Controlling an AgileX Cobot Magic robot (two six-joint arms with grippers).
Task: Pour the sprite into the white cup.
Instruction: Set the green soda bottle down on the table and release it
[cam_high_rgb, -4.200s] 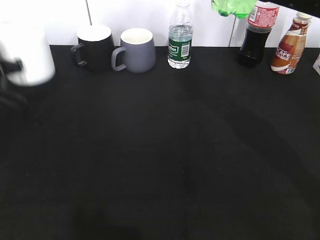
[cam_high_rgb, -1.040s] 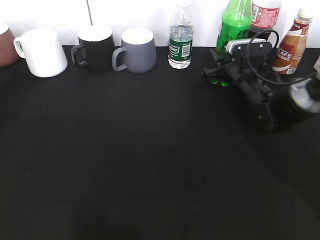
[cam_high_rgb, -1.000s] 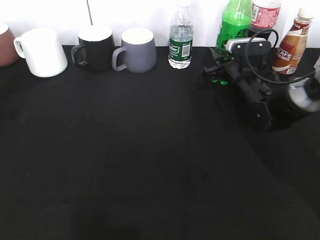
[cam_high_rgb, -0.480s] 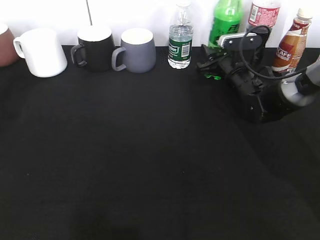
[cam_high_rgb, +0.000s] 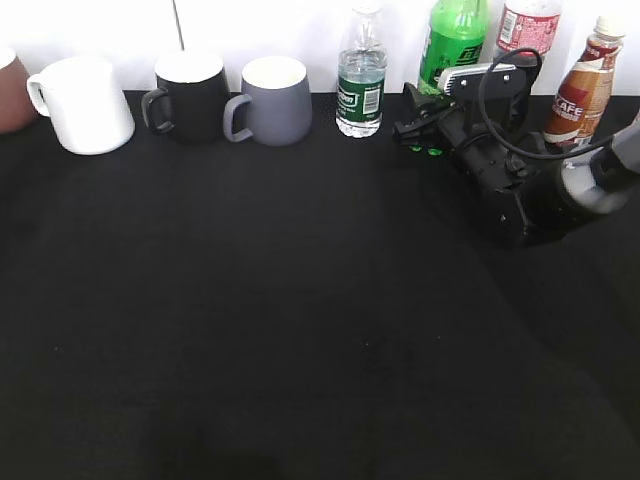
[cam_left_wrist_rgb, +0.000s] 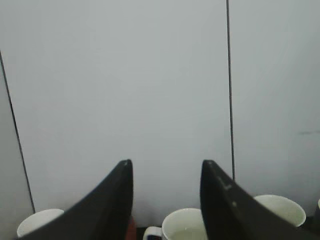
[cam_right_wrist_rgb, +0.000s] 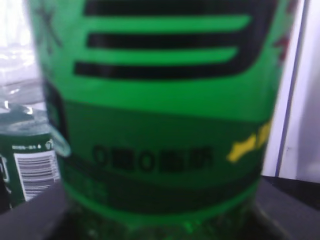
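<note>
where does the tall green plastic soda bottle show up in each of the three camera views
Exterior view: the tall translucent green plastic bottle stands at the top right, behind the right gripper.
Left wrist view: not in it; only cups and wall show.
Right wrist view: the bottle's label fills the frame, very close.
Shared landmark: the small clear water bottle with dark-green label, just left of it in both.

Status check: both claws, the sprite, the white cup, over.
Right claw part open around the sprite, bottle upright at back row. Left claw open, empty, out of exterior view. White cup far left; black mug, grey mug, water bottle between.
</note>
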